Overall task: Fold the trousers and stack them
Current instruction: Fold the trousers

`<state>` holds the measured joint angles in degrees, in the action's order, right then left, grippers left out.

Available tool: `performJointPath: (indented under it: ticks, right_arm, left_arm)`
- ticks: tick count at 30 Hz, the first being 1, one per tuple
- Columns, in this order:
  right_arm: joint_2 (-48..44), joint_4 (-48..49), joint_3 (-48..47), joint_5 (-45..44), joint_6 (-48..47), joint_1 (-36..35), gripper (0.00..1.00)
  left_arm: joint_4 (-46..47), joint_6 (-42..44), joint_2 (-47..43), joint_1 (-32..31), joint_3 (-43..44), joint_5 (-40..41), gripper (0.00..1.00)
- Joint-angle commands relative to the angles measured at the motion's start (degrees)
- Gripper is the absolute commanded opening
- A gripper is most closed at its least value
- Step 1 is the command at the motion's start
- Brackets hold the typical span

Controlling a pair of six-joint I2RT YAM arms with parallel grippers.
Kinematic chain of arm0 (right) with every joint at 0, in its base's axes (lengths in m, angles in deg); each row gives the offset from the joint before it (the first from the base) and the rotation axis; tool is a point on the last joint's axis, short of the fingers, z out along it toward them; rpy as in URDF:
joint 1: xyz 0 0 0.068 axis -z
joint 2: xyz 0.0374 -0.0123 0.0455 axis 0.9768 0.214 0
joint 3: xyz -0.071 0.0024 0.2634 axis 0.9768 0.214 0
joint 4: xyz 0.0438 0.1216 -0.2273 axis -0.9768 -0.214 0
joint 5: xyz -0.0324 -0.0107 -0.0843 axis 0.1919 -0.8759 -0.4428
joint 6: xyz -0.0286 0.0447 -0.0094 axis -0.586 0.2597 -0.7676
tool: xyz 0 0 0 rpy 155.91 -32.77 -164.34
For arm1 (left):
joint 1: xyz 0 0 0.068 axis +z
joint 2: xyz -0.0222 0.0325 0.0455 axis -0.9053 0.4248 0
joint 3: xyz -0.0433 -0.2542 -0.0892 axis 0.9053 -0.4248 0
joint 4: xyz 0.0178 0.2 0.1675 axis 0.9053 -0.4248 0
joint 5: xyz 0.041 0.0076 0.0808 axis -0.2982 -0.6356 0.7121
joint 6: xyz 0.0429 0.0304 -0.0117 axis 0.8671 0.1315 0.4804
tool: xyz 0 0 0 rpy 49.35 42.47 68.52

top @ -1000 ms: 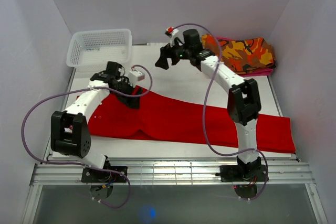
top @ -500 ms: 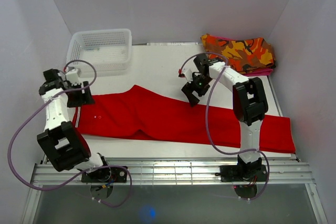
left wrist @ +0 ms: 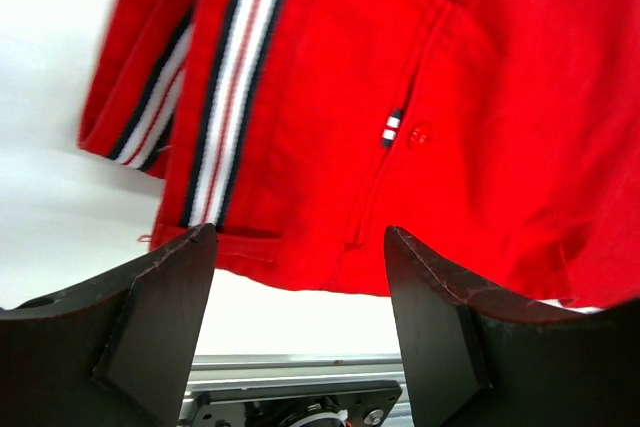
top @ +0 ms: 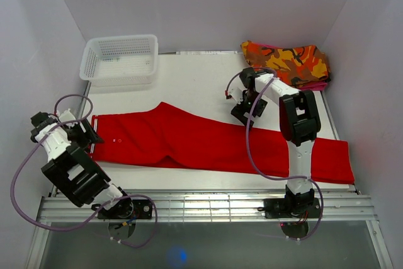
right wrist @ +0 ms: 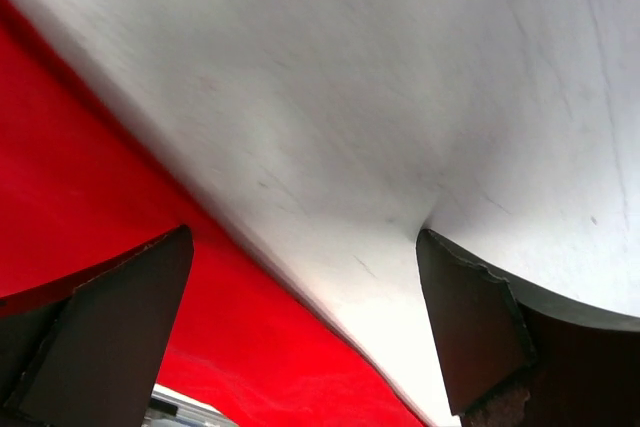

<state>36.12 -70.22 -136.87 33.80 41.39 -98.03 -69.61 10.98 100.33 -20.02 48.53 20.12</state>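
Note:
The red trousers (top: pixel 189 143) lie flat and spread lengthwise across the table, waistband at the left and leg ends at the right front. My left gripper (top: pixel 88 133) is open and empty, low beside the waistband end. In the left wrist view (left wrist: pixel 300 327) its jaws stand wide apart, with the striped waistband (left wrist: pixel 235 67) and red cloth (left wrist: pixel 480 97) beyond them. My right gripper (top: pixel 241 114) is open and empty at the far edge of the trousers, mid-length. In the right wrist view (right wrist: pixel 300 337) the jaws straddle the line between red cloth (right wrist: pixel 80 197) and bare table (right wrist: pixel 400 97).
A white mesh basket (top: pixel 119 58) stands at the back left. A folded orange-red-yellow camouflage garment (top: pixel 286 61) lies at the back right. White walls close in on three sides. A metal rail (top: pixel 201 206) runs along the near edge.
My left arm has swung left from over the trousers to their waistband end. My right arm has come down from the back to the trousers' far edge.

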Motion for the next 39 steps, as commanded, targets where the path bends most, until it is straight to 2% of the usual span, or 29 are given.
performJointPath:
  ticks: [1,6,11,16,22,27,33,36,37,39]
  right_arm:
    - [5.6,0.1,2.2,-2.5,-2.6,1.9,0.98]
    - [6.6,-0.5,-0.1,-4.5,-3.1,2.0,0.98]
    - [7.2,-0.7,-0.1,-4.7,-3.1,2.0,0.99]
    - [6.6,0.3,1.1,-5.6,-3.0,2.0,0.98]
    - [6.8,0.2,0.3,-5.8,-2.8,2.0,0.99]
    - [7.2,-0.7,-1.2,-6.5,-2.9,2.0,0.99]
    - [7.4,-1.0,-1.6,-7.3,-3.6,2.0,0.99]
    - [7.7,-0.6,-1.4,-7.7,-3.7,2.0,0.99]
    - [7.7,-0.4,-1.3,-8.1,-3.7,1.9,0.99]
    - [7.8,0.3,-0.9,-9.0,-4.1,1.9,1.0]
  left_arm:
    - [3.4,-1.0,0.8,2.3,-0.2,-3.0,0.78]
    - [5.6,-1.4,2.5,2.7,-0.4,-5.7,0.77]
    - [8.2,0.9,2.9,2.8,-0.4,-1.2,0.77]
    - [10.7,1.3,4.9,3.1,-0.8,-0.3,0.77]
    - [10.4,2.1,9.7,3.1,-1.6,-4.7,0.75]
    - [9.9,2.4,12.6,3.1,-2.1,-13.6,0.67]
    - [10.7,2.2,13.6,3.1,-2.7,-18.9,0.59]
    - [11.5,1.0,14.7,3.1,-2.2,-20.7,0.48]
    - [12.1,0.8,15.1,3.0,-2.0,-20.8,0.37]
    - [12.9,0.2,15.1,3.0,-0.7,-20.7,0.29]
